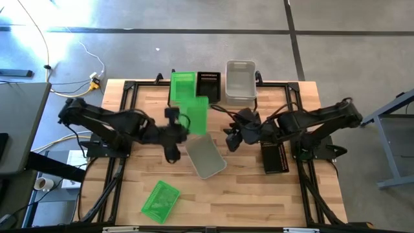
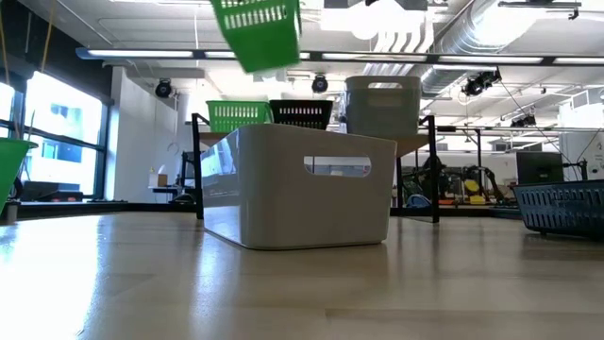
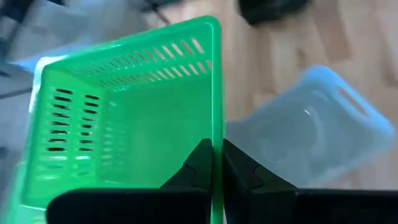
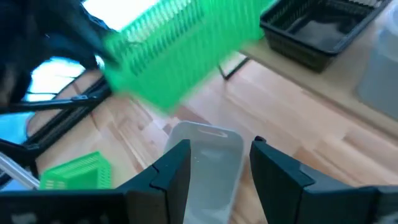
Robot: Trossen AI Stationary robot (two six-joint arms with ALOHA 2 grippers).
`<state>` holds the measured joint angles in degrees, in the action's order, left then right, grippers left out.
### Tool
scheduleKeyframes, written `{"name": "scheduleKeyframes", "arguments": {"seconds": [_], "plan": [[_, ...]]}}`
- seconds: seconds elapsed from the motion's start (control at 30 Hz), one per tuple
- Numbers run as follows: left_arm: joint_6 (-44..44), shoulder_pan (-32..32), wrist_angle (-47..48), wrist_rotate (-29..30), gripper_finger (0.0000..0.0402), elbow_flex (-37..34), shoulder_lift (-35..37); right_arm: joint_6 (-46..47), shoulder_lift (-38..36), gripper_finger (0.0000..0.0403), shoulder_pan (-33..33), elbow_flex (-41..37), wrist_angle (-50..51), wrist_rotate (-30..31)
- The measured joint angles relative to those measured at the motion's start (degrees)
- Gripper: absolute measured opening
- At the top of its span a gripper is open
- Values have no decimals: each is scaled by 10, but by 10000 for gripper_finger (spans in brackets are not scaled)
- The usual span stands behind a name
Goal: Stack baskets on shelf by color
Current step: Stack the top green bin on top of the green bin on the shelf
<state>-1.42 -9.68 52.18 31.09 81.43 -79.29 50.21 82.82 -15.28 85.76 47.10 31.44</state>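
Note:
My left gripper is shut on a bright green basket, which is in the air in front of the shelf and shows high in the low view. On the shelf stand a green basket, a black basket and a pale grey basket. My right gripper is open, touches nothing and hovers over a grey basket that rests on the tabletop. Another green basket lies near the table's near edge, and a black basket sits under my right arm. My left gripper pinches the green basket's wall at its top rim, one finger inside the basket and one outside. The basket is lifted clear of the table and sits tilted in the hold.
The grey basket on the table lies slantwise just below the lifted green one. Black metal frame rails run along the table's left and right sides. Bare wood shows toward the near edge between the near green basket and the black one.

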Motion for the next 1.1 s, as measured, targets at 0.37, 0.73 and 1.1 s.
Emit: {"name": "scheduleKeyframes", "arguments": {"seconds": [0.37,0.73,1.1], "plan": [[-113,134,24,7,1,0,67,-85,-15,151,32,0,12,-2],[-198,273,51,-97,1,0,63,-132,-28,151,64,0,30,-27],[-234,367,40,-189,1,0,27,-163,-38,151,90,0,56,-33]]}}
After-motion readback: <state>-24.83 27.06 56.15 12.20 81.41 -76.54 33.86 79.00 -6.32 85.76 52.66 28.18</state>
